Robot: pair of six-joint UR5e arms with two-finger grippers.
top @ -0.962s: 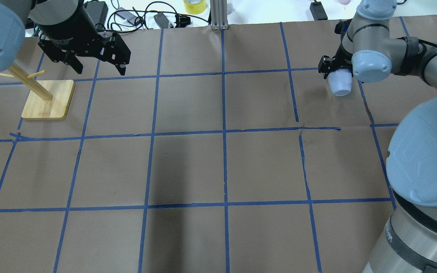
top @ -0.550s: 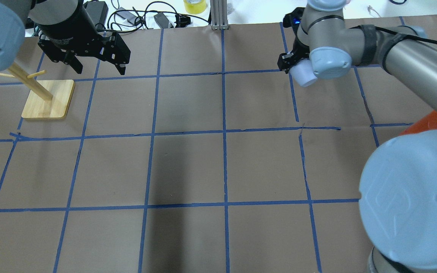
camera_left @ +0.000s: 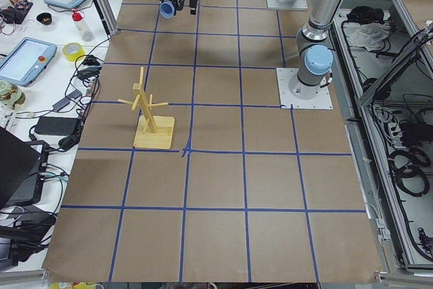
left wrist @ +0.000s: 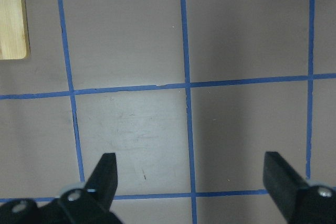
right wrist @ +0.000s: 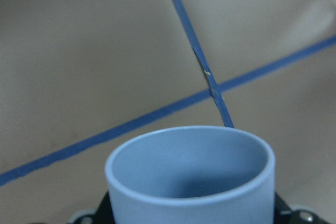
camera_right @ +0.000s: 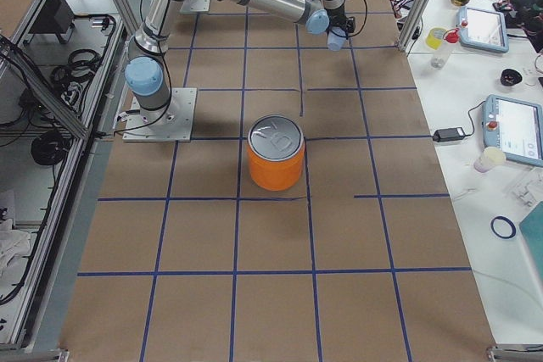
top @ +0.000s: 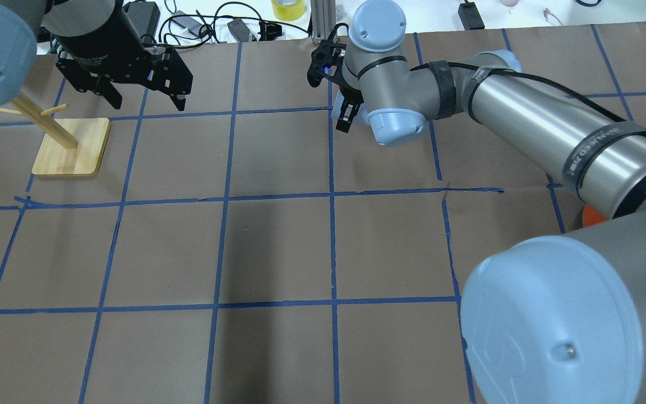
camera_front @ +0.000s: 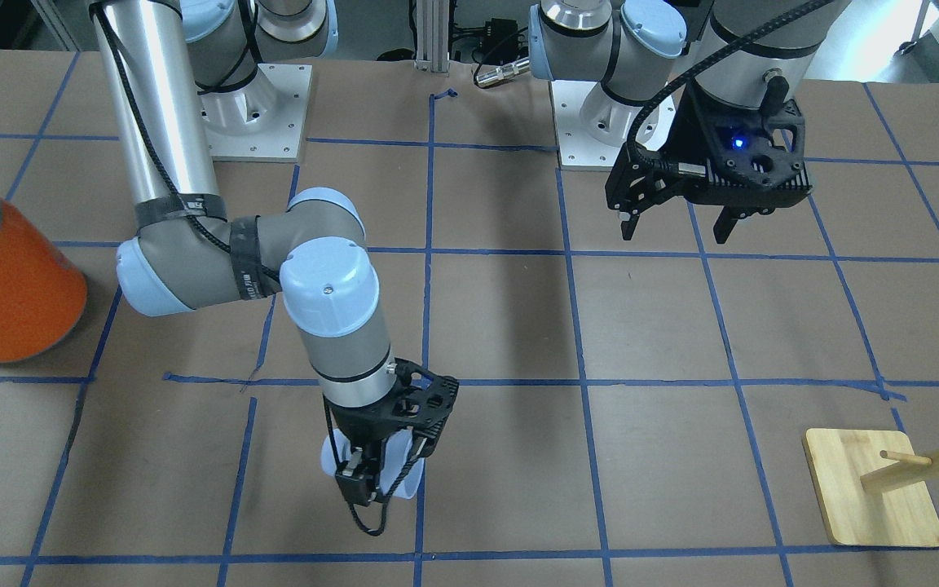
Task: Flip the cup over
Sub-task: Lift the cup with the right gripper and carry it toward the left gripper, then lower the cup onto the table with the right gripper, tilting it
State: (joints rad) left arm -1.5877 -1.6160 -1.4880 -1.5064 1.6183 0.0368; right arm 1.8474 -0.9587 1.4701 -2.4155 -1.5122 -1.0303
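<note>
Right gripper [camera_front: 372,481]: closed around the cup, close to the desk edge away from the robot's base, about midway along it.
Cup [right wrist: 189,177]: pinched between the fingers, open rim clear of them.
Rack [camera_front: 873,489]: by the same edge, toward the robot's left corner.
Can [camera_front: 9,293]: upright, at the desk's right end.
Left gripper [camera_front: 673,234]: hanging over the desk, fingers spread wide, holding nothing.

Pale blue cup [right wrist: 189,177] (empty), aloft, tilted
</note>
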